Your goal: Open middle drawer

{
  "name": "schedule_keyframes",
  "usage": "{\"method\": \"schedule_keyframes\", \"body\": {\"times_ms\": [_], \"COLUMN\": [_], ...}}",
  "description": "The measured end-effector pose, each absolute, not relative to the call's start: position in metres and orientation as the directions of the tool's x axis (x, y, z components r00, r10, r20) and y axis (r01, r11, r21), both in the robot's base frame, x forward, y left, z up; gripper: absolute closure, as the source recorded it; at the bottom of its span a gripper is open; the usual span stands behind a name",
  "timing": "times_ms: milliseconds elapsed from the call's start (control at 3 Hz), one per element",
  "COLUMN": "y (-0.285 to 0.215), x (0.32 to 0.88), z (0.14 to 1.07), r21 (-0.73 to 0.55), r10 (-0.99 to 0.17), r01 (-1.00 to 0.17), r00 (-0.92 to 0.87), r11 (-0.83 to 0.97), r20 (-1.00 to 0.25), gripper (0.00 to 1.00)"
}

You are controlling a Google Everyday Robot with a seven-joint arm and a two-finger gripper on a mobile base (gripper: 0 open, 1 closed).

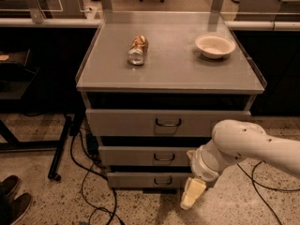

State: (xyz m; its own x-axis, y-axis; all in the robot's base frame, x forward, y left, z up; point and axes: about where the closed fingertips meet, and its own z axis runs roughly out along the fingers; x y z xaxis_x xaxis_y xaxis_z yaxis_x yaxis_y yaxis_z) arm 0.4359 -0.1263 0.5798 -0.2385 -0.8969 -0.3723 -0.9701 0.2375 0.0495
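The middle drawer (140,156) is a grey metal front with a small dark wire pull (164,158) at its centre. It sits between the taller top drawer (126,122) and the slim bottom drawer (136,179). All three fronts look closed or nearly so. My gripper (192,194), cream coloured on a white arm (248,146), hangs low at the right. It is in front of the bottom drawer's right end, below and to the right of the middle pull. It touches no handle.
On the cabinet top (173,74) lie a crushed can (137,50) and a white bowl (215,45). Black cables (89,182) trail on the speckled floor at the left. A black stand leg (61,149) and a person's shoes (11,196) are at the lower left.
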Motion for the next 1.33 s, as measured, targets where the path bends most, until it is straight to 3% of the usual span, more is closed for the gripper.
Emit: {"method": "schedule_keyframes", "body": {"times_ms": [1333], "y": [-0.109], "x": [0.492], "z": [0.492], "r21": [0.036], "r10": [-0.865], "r01": [-0.938], "r00": [-0.333], "r11": [0.346], "r20": [-0.375], "gripper": [0.0]}}
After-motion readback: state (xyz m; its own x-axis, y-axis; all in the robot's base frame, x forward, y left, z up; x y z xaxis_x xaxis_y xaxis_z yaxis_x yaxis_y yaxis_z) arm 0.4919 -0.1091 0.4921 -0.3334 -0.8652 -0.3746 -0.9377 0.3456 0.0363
